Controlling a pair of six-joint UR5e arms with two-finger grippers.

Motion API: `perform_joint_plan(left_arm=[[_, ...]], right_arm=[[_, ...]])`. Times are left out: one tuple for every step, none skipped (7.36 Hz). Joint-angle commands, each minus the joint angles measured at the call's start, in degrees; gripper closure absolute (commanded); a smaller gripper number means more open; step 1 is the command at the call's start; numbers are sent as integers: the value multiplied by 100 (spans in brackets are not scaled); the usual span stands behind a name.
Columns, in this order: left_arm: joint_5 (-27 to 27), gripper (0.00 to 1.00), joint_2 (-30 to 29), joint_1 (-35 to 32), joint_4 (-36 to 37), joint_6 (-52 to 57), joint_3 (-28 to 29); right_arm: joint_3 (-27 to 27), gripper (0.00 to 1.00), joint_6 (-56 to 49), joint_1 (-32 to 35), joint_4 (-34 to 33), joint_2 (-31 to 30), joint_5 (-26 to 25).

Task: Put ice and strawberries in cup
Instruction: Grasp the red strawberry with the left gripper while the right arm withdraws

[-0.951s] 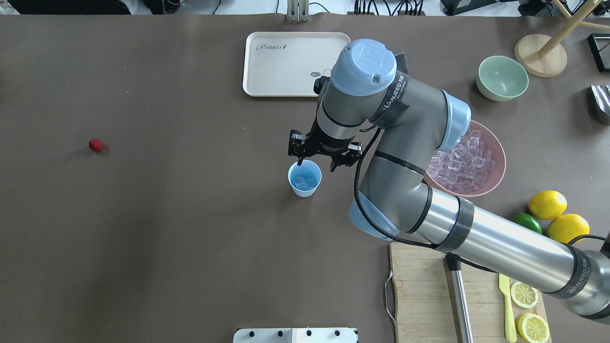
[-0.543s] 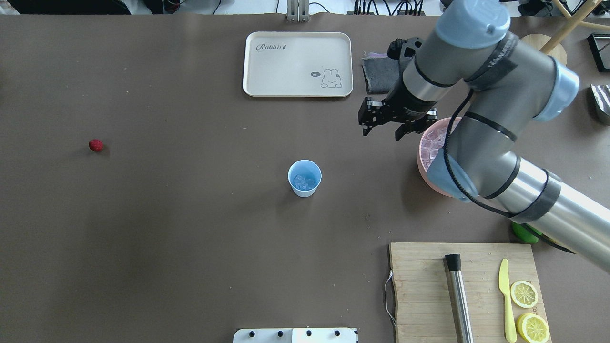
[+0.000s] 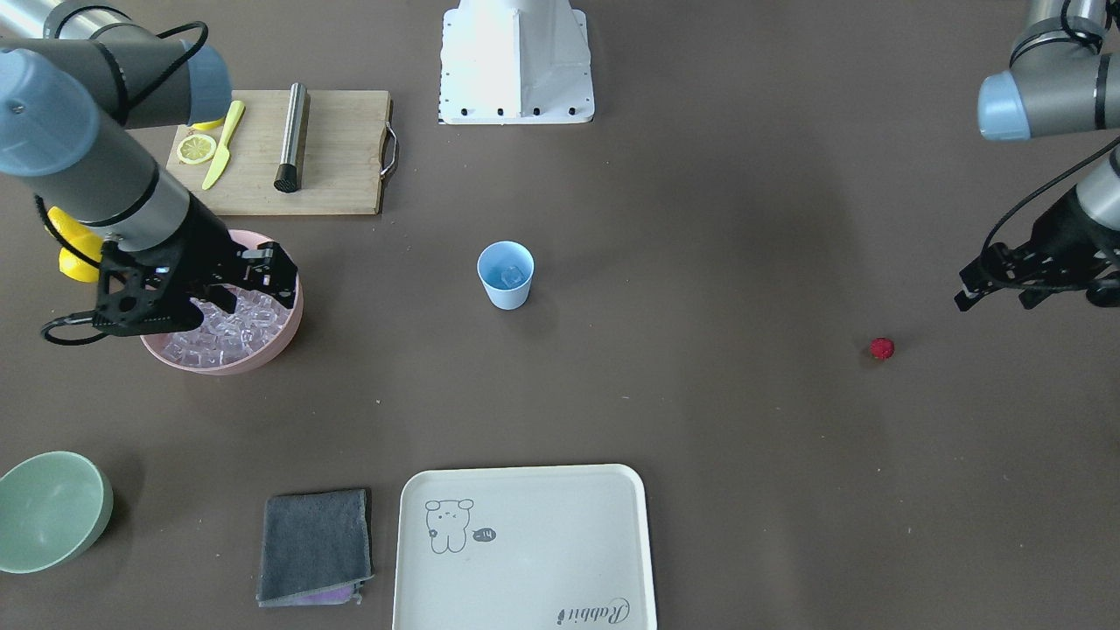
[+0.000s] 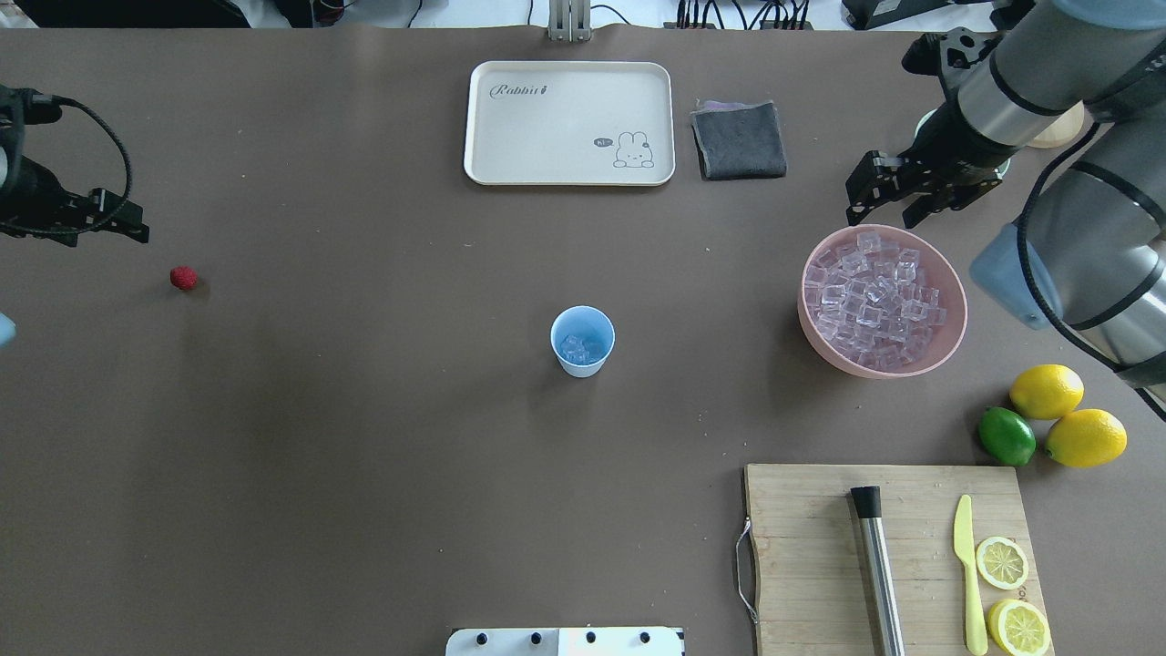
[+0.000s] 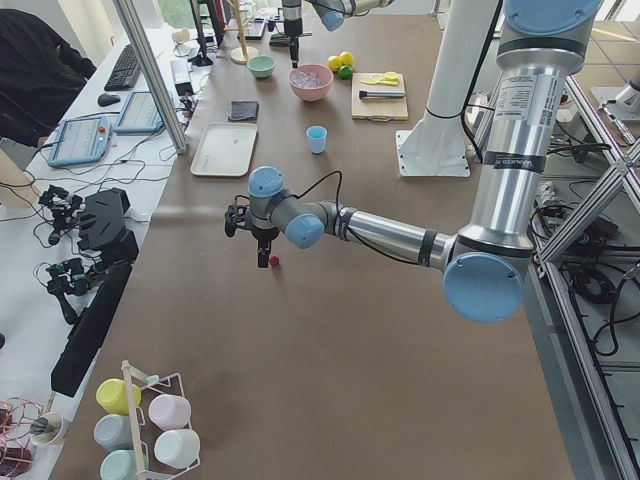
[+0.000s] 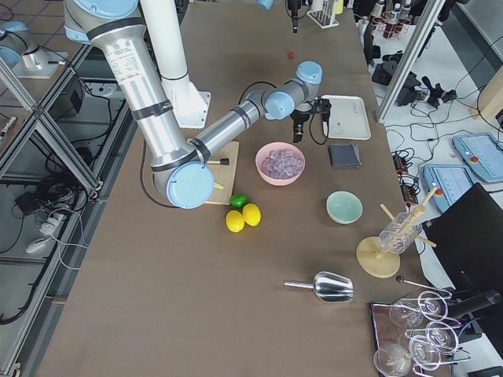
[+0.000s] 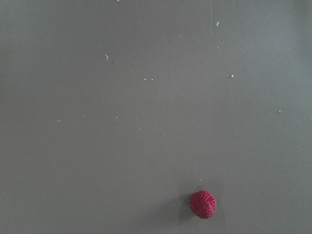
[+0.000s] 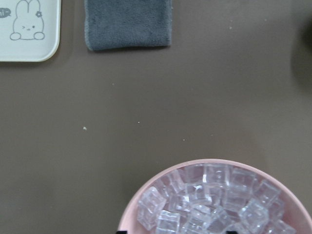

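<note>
The light blue cup (image 4: 582,339) (image 3: 506,275) stands mid-table with a few ice cubes inside. More ice (image 4: 874,301) (image 8: 209,204) fills the pink bowl (image 4: 824,351). My right gripper (image 4: 882,217) (image 3: 252,293) hovers open and empty over the bowl's far rim. One red strawberry (image 4: 183,278) (image 3: 882,348) (image 7: 203,204) lies alone on the table at the far left. My left gripper (image 3: 996,302) (image 4: 77,232) hangs open and empty above the table just beside the strawberry, not touching it.
A cream tray (image 4: 569,123) and a grey cloth (image 4: 738,139) lie at the back. The cutting board (image 4: 811,547) carries a muddler, a knife and lemon halves. Two lemons and a lime (image 4: 1007,435) sit behind the board's right end. A pale green bowl (image 3: 48,507) stands near the corner.
My right gripper left the cup, swung right and back, and now hangs at the pink bowl's far rim. My left gripper has come into view beside the strawberry.
</note>
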Motion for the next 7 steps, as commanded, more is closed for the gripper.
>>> perform_joint_plan(left_arm=[[248, 3, -274, 470, -971, -618, 777], [293, 3, -275, 533, -983, -749, 788], [450, 7, -275, 664, -992, -777, 788], [478, 11, -275, 674, -992, -786, 779], [478, 24, -266, 674, -983, -786, 796], [478, 37, -257, 674, -983, -786, 805], [478, 60, -257, 674, -974, -794, 797]], right_arm=[[-5, 26, -555, 378, -2, -266, 208], [-5, 26, -565, 387, -2, -276, 208], [-14, 26, -565, 387, -2, -276, 208], [-14, 27, -565, 404, -89, -267, 208], [-14, 27, -565, 422, -160, -258, 208], [-48, 27, -574, 422, -160, -249, 208], [-49, 27, -574, 422, -169, -241, 208]])
